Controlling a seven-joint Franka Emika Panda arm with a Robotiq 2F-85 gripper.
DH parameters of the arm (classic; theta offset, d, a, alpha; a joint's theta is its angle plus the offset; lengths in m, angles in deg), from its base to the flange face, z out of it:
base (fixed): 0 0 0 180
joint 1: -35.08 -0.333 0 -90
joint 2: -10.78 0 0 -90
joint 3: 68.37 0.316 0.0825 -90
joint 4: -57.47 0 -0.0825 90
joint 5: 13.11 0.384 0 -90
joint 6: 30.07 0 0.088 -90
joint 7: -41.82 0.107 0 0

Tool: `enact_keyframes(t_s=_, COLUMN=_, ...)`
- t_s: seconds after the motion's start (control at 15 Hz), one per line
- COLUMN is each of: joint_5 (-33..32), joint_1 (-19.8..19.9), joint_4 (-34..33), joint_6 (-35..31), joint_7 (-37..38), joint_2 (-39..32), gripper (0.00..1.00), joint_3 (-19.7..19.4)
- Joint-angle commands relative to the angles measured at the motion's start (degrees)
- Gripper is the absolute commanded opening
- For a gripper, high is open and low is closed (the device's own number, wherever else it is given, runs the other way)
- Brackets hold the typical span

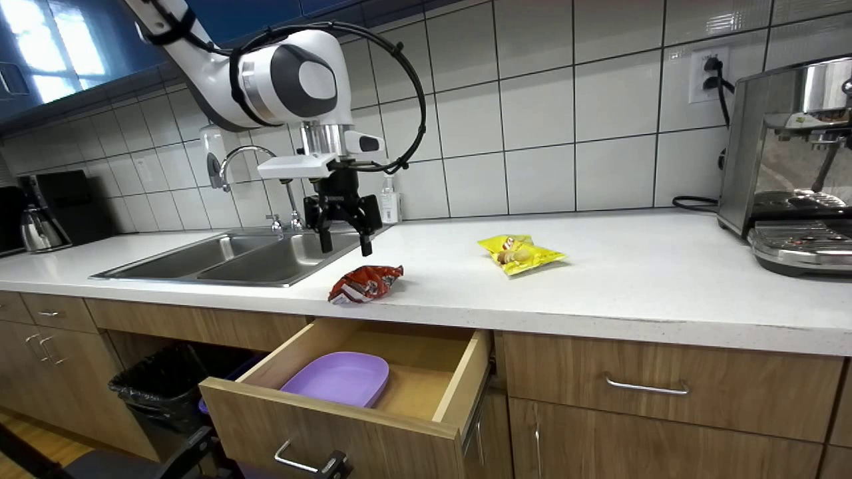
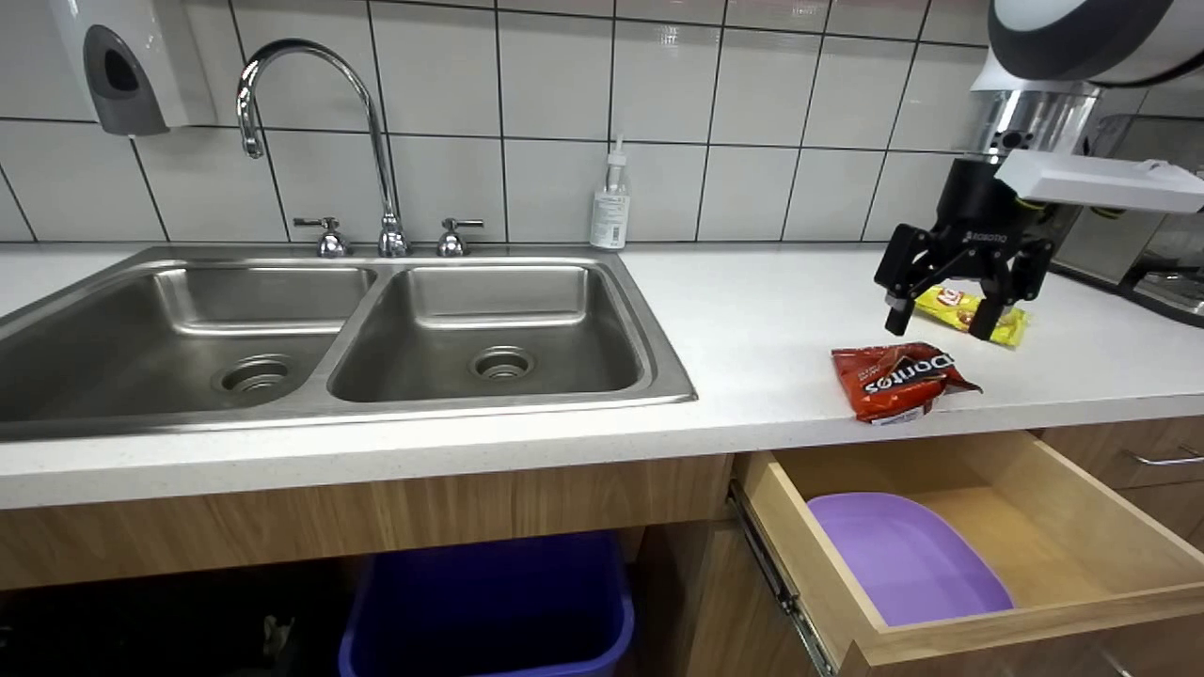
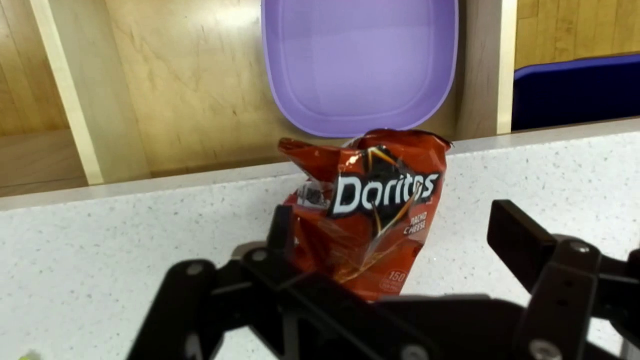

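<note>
A drawer [image 1: 386, 432] below the desk's front edge [image 1: 632, 330] holds a purple dish [image 3: 360, 55]; the spread end effector [image 1: 346, 247] points down above a Doritos bag [image 3: 370, 205]

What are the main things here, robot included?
Open wooden drawer: 1, brown, under speckled white counter.
Shallow rounded dish: 1, purple, in drawer.
Crumpled Doritos bag: 1, red, near counter's front edge.
Crinkled snack bag: 1, yellow, on counter.
Two-basin metal sink: 1, silver, in counter.
Boxy espresso machine: 1, silver, on counter.
Plastic bin: 1, blue, below counter.
Bag-lined bin: 1, black, below counter.
Two-fingered gripper: 1, black, open above counter.
Jointed arm: 1, mostly white, above gripper.
</note>
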Motion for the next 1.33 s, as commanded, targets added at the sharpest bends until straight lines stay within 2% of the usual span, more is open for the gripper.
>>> enact_keyframes(t_s=0.0, joint_5=1.27, joint_1=0.05, joint_4=-4.47, joint_6=1.20, joint_7=-1.66, joint_2=-2.96, gripper=1.00, joint_3=0.41)
enact_keyframes(t_s=0.8, joint_5=1.14, joint_1=-0.01, joint_4=-15.54, joint_6=3.09, joint_7=-1.21, joint_2=-15.27, gripper=1.00, joint_3=1.72)
enact_keyframes(t_s=1.27, joint_5=1.09, joint_1=-0.07, joint_4=-15.61, joint_6=3.91, joint_7=-1.24, joint_2=-16.67, gripper=1.00, joint_3=2.03)
